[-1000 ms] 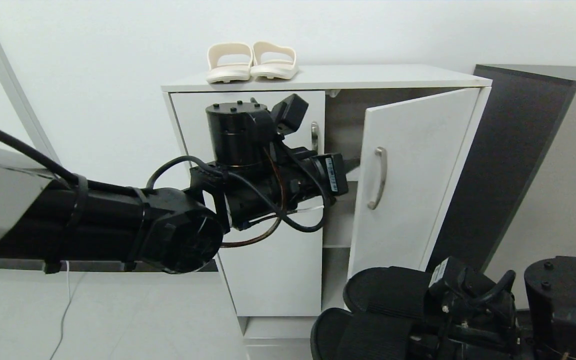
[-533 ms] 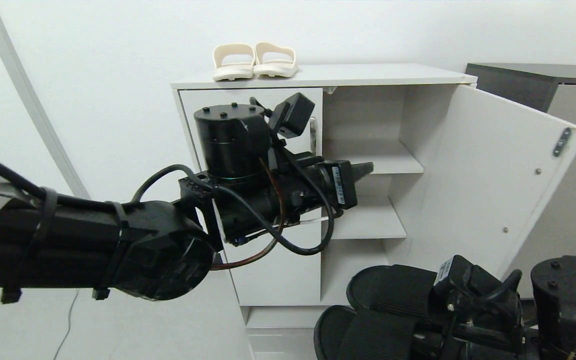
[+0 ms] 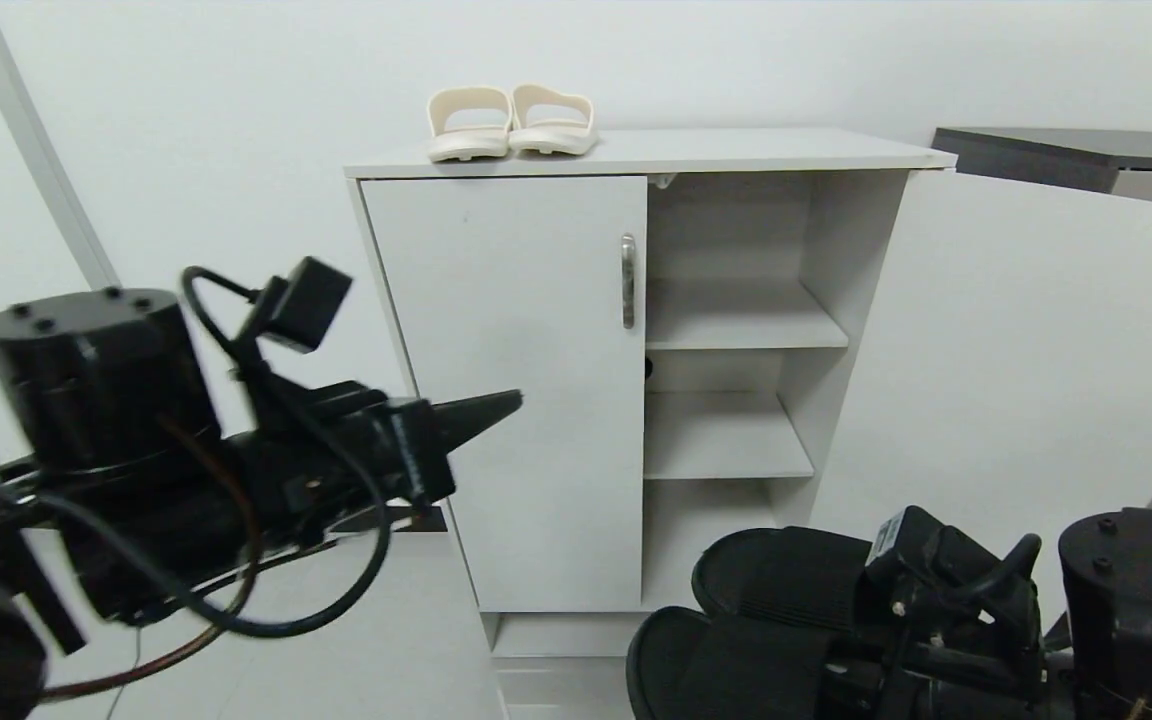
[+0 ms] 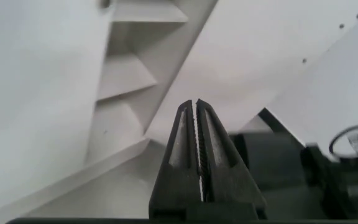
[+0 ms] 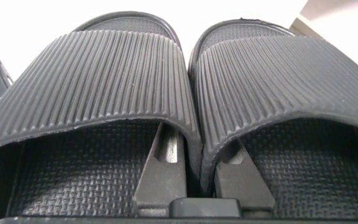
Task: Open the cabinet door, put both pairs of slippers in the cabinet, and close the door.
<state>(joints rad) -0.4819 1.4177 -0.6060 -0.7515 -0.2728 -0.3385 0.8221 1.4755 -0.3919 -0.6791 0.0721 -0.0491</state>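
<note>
- White wall [image 3: 186, 120] behind the cabinet [image 3: 556, 250].
- Lower left: my left gripper [image 3: 508, 403], closed and empty, clear of the doorway.
- Top centre: cream slippers [image 3: 511, 122] wait on the cabinet.
- Right: the door [image 3: 1036, 330] stands open for loading.
- Lower right: my right gripper [image 5: 196, 155] clamps both black slippers [image 3: 766, 590] together.

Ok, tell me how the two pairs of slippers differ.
The cream slippers are pale; the black slippers are dark with ribbed straps. The cream slippers sit on top of the cabinet; the black slippers are held by the right gripper, low in front. Both pairs sit side by side, outside the cabinet.
</note>
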